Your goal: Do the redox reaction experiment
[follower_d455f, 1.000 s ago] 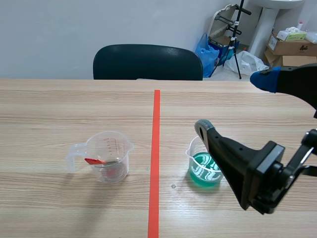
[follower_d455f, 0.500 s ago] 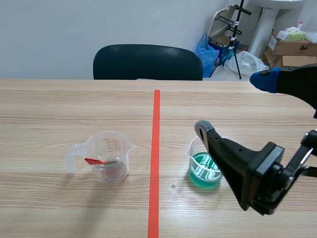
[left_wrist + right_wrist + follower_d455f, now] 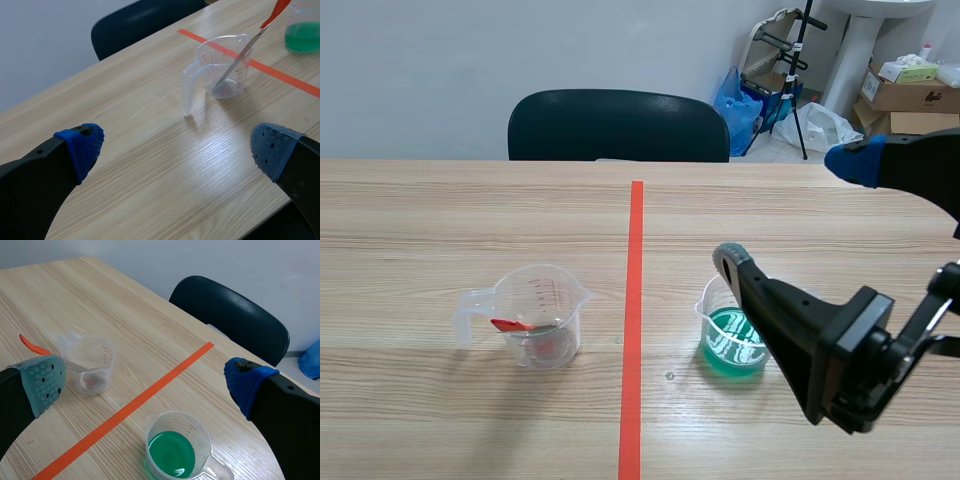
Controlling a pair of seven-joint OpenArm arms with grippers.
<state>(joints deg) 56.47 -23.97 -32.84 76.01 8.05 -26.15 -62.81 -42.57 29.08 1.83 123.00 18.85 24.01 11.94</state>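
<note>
Right gripper (image 3: 145,385): fingers apart, empty, raised over the measuring cup of green liquid (image 3: 176,447). Left gripper (image 3: 177,149): fingers apart, empty. Beyond the orange tape line (image 3: 634,300), a clear measuring cup (image 3: 542,315) holds a red-handled flat metal strip.

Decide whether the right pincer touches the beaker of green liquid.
Apart. The right wrist view shows the right pincer open, bare table between each pad and the beaker of green liquid.

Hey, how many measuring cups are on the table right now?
2. A clear cup holding a red-handled flat metal strip stands left of the tape line; a cup of green liquid stands right of it.
</note>
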